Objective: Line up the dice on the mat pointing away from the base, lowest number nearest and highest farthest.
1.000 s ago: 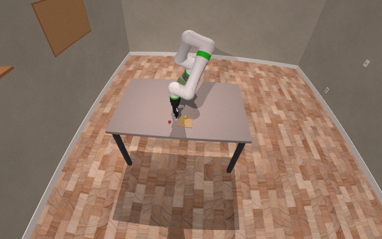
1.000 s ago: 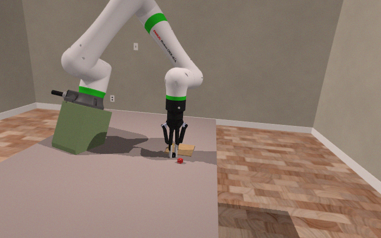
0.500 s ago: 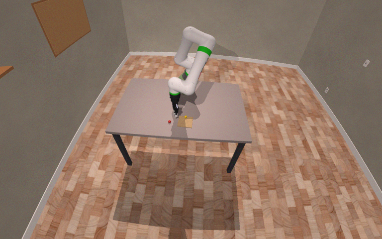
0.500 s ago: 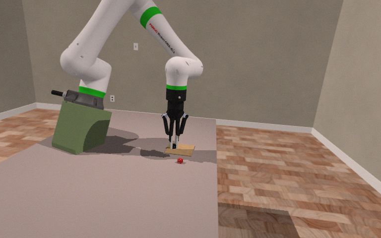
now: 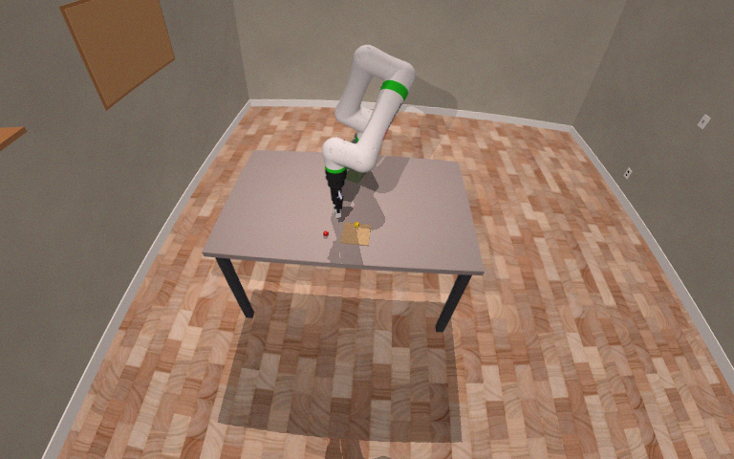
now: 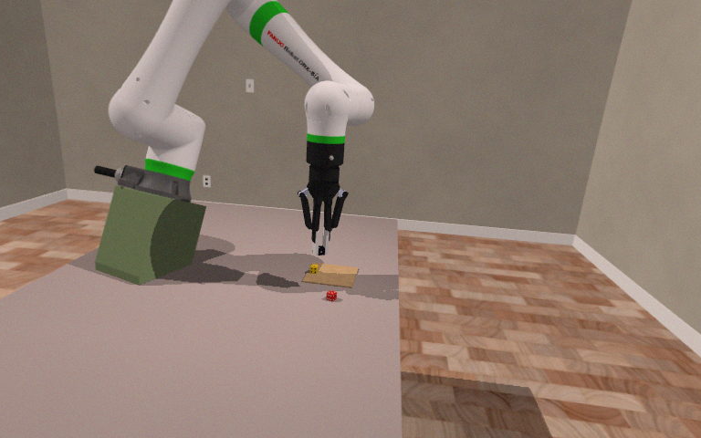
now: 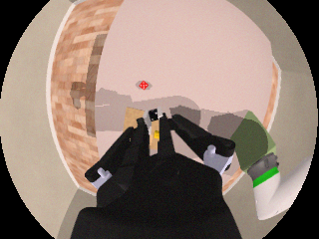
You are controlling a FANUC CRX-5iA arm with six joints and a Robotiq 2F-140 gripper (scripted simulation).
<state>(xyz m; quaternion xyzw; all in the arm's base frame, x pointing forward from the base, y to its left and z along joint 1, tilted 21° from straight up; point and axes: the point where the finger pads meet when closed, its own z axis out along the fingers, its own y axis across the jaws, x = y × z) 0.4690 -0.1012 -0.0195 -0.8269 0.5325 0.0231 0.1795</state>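
Note:
My gripper (image 5: pixel 337 211) (image 6: pixel 321 249) (image 7: pixel 154 114) is shut on a small dark die (image 6: pixel 321 250) and holds it in the air, above the table and beside the mat, on the side where the red die lies. A yellow die (image 5: pixel 356 224) (image 6: pixel 314 267) (image 7: pixel 156 135) lies flat on the tan mat (image 5: pixel 360 237) (image 6: pixel 340 276) (image 7: pixel 134 118), at the middle of the edge nearest the base. A red die (image 5: pixel 325 233) (image 6: pixel 331 295) (image 7: pixel 143 84) lies on the bare table, off the mat and to its left in the top view.
The green robot base (image 6: pixel 148 238) (image 7: pixel 250 134) stands on the grey table (image 5: pixel 280 199) (image 6: pixel 181 347). The table's edge runs close beside the mat and the red die in the exterior view.

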